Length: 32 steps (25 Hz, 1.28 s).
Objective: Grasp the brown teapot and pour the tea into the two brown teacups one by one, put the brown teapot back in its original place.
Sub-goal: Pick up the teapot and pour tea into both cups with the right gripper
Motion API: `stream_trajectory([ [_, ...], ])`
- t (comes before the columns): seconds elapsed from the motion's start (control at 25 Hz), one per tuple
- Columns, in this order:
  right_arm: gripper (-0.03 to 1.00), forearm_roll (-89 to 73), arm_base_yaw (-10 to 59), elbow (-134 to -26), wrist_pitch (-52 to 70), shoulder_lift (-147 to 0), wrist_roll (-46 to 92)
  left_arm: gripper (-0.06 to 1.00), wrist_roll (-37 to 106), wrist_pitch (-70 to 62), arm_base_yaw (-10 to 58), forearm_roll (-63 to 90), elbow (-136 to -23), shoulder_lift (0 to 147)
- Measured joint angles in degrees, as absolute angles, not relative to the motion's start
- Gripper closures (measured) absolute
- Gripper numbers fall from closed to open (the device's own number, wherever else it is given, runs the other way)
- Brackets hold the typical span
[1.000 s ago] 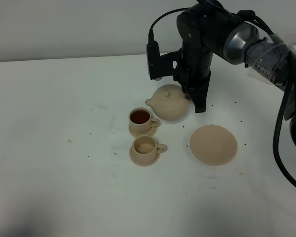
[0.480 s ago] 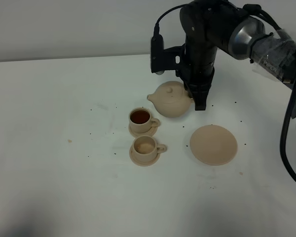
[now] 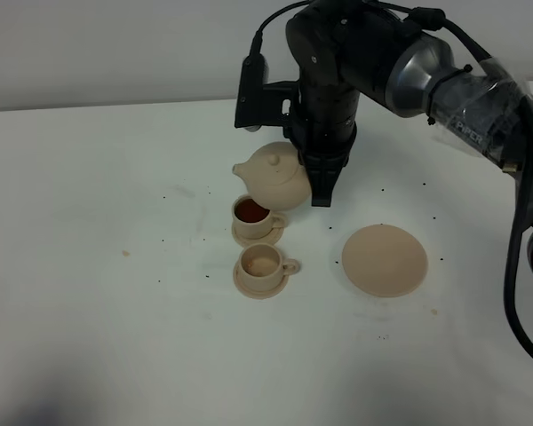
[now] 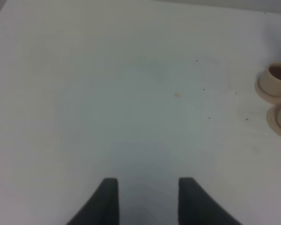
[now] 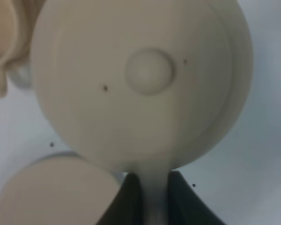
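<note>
The brown teapot (image 3: 271, 176) hangs above the table, just behind the two brown teacups, spout pointing left. My right gripper (image 3: 318, 188) is shut on its loop handle. The right wrist view looks down on the teapot's lid (image 5: 149, 71), with the handle clamped in the right gripper (image 5: 152, 190). The far teacup (image 3: 252, 215) holds dark tea. The near teacup (image 3: 263, 264) looks pale inside. Each stands on a small saucer. The flat round plate (image 3: 384, 259), the original place, lies bare to the right. My left gripper (image 4: 147, 197) is open over bare table, far left of the cups (image 4: 277, 79).
The white tabletop (image 3: 98, 222) carries scattered dark specks around the cups and plate. The right arm's black body and cables (image 3: 480, 98) hang over the back right. A pale wall runs along the table's far edge.
The right gripper has carried the teapot left, from behind the plate's side to just behind the far teacup. The cups, plate and left gripper have not moved.
</note>
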<state>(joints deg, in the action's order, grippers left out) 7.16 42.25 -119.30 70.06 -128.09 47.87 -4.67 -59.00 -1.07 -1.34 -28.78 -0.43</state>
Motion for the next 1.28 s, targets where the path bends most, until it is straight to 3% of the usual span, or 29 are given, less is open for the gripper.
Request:
stream_trajectory([
  [0.48, 0.86, 7.84, 44.71, -100.2, 70.36, -116.53, 44.6, 0.62, -4.67, -59.0, -1.07, -1.34, -28.78, -0.43],
  [0.88, 0.86, 17.33, 50.79, -94.56, 70.2, -115.35, 38.3, 0.62, -4.67, -59.0, -1.07, -1.34, -28.78, -0.43],
  [1.28, 0.86, 26.16, 51.0, -85.67, 62.62, -115.29, 36.54, 0.62, -4.67, -59.0, -1.07, -1.34, -28.78, -0.43],
])
